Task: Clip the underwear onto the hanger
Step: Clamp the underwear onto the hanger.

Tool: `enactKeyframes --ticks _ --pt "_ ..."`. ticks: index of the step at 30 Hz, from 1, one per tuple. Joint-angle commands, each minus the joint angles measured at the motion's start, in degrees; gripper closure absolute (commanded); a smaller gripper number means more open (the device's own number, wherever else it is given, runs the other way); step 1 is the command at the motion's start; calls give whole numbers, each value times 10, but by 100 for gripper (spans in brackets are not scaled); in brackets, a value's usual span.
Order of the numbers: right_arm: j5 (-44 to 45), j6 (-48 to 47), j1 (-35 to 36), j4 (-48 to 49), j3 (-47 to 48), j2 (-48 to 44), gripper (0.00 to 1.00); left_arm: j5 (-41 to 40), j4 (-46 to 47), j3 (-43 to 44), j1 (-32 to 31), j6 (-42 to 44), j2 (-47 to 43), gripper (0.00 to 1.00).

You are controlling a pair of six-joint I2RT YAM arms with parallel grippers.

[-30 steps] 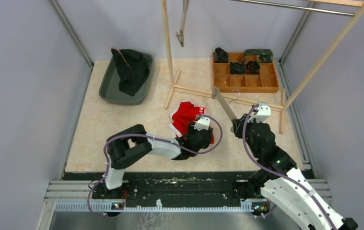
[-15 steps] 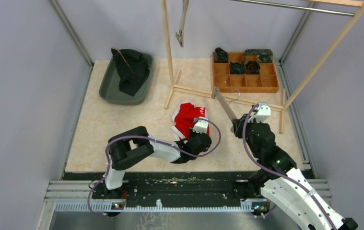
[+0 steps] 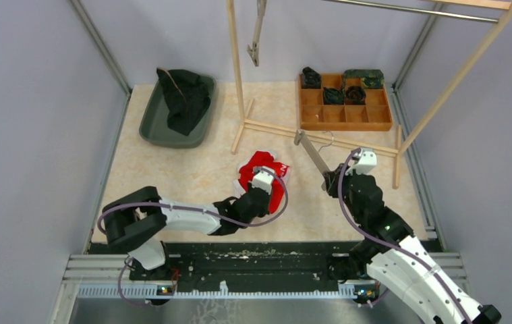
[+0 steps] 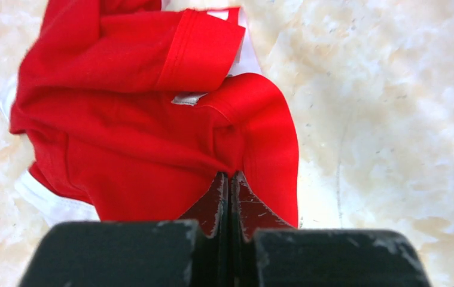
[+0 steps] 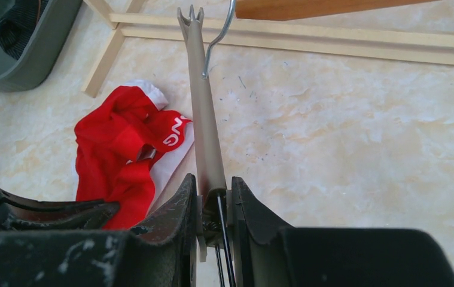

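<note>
Left claw [image 4: 230, 178] tight on red underwear [image 4: 134, 131]

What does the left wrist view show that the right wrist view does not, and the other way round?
Only the left wrist view: the tips of the left tool shut on a fold of the red underwear. Only the right wrist view: the right tool clamping the hanger, the wooden rack base and a corner of the dark tray. Both: the red underwear and the marble table.
</note>
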Motion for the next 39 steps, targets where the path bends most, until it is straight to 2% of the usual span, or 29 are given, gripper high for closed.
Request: enactKeyframes --ticks 1,7,10,13,19,28,39 --pt "-23 27 -1 62 -9 -15 100 34 51 -16 13 10 -42 100" --pt "-27 64 -1 96 -34 -35 100 59 58 -24 44 -25 -73 100" --pt "-24 96 -1 134 -58 -40 100 92 73 -38 81 -71 -97 100" --pt "-30 142 -1 184 -88 -42 100 124 101 -59 115 -103 -121 100" --pt "-38 200 -1 282 -148 -56 100 141 141 -71 141 -134 -149 100" --pt "-40 209 -1 453 -222 -72 100 208 199 -76 171 -222 -154 100" --pt "-47 251 0 659 -271 5 100 278 274 -91 208 -315 -138 100"
